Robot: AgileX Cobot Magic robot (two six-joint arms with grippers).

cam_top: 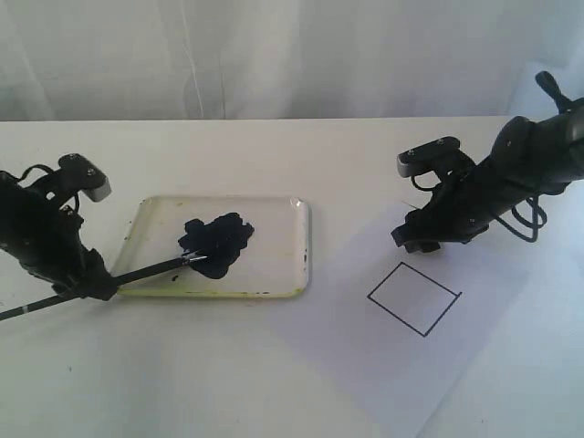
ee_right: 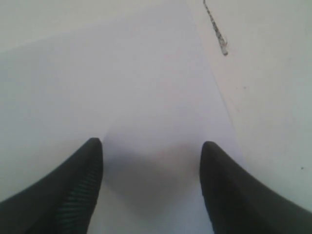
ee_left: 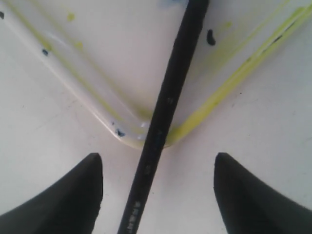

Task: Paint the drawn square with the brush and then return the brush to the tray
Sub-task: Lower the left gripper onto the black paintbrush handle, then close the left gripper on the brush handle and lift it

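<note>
The left gripper point(ee_left: 158, 156) stands with its fingers point(ee_left: 73, 195) wide apart, one on each side of the brush point(cam_top: 146, 270), and neither touches the handle. The brush lies between them, resting across the corner of the tray point(cam_top: 306, 246) just ahead of the gripper. Its tip is further ahead, in the dark paint blotch point(cam_top: 219, 242). The right gripper point(cam_top: 418, 245) is low over the white paper sheet point(cam_top: 365, 365) on the surface point(cam_top: 274, 146), its fingers also apart with nothing between them. The drawn square point(cam_top: 413, 297) sits near this gripper, unpainted, well apart from the left gripper.
</note>
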